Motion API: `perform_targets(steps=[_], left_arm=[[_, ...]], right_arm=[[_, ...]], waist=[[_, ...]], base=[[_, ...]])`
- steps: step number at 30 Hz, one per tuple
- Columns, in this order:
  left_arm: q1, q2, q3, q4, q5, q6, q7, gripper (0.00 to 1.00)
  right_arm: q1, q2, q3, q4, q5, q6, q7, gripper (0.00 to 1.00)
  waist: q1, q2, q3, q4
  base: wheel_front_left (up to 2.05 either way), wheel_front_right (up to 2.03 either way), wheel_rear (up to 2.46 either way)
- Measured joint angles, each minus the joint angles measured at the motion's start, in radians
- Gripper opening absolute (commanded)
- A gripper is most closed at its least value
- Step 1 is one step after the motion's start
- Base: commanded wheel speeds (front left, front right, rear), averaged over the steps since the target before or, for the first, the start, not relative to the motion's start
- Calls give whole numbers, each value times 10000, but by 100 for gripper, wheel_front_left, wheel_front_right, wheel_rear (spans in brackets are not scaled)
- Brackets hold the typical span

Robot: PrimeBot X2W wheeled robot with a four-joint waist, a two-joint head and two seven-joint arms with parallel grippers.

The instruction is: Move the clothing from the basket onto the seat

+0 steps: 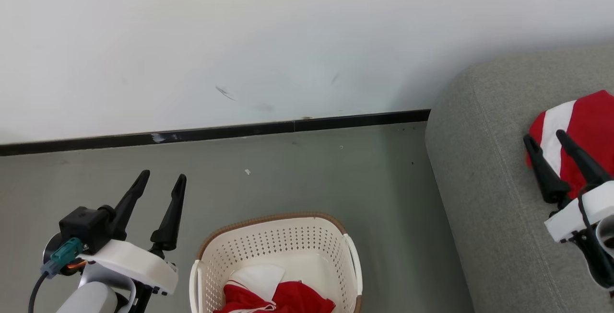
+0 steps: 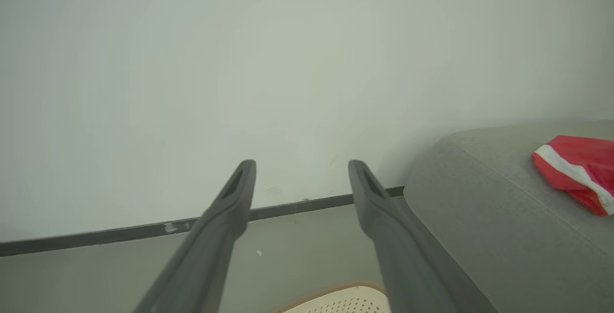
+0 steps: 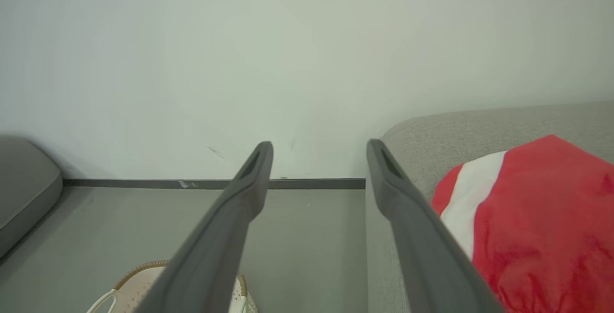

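The basket (image 1: 273, 250) is standing on the grey floor (image 1: 288, 179) closest to the robot, and a crumpled red garment (image 1: 292, 298) with white trim is lying in its bottom, with a white piece of cloth (image 1: 261, 274) lying just behind it against the perforated wall. To the basket's left, the left gripper (image 1: 163, 176) is hovering above the floor with its two dark fingers spread apart and pointing toward the wall. To the right, the grey woven sofa (image 1: 484, 198) is standing just beside the basket, and the right gripper (image 1: 544, 136) is hanging over its seat, fingers likewise held apart. A red and white garment (image 1: 585, 126) is resting on the seat next to that gripper's fingers; the right wrist view is showing it just to the right of them, not between them. Farther back, a black baseboard (image 1: 240, 131) is running along the foot of a scuffed white wall (image 1: 240, 40).
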Motion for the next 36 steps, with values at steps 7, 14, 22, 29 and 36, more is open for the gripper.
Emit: perform_targets(steps=[7,14,22,29,36], left_arm=[[412,-174,311,140,0,2,-2,100],[988,-313,1049,219,4,159,-2,100],[1366,-364,1580,69,221,259,-2,100],[1598,-535,1956,-104,531,251,-2,100],[1642,-690,2199,-201,767,132,-2,100]], right_arm=[[815,686,-474,-198,-437,-2,-8,100],[1592,1455,-683,-867,-1158,0,-6,100],[2200,2109,-1237,-1563,-2067,0,-8,100],[2554,2604,-1398,-2008,-2738,-2,-8,100],[2553,2763,-1524,-2316,-3133,-2,-8,100]], waist=[[0,0,-372,251],[0,0,-670,362],[0,0,-663,334],[0,0,-543,234],[0,0,-434,92]], base=[[0,0,0],[0,0,0],[0,0,0],[0,0,0],[0,0,0]])
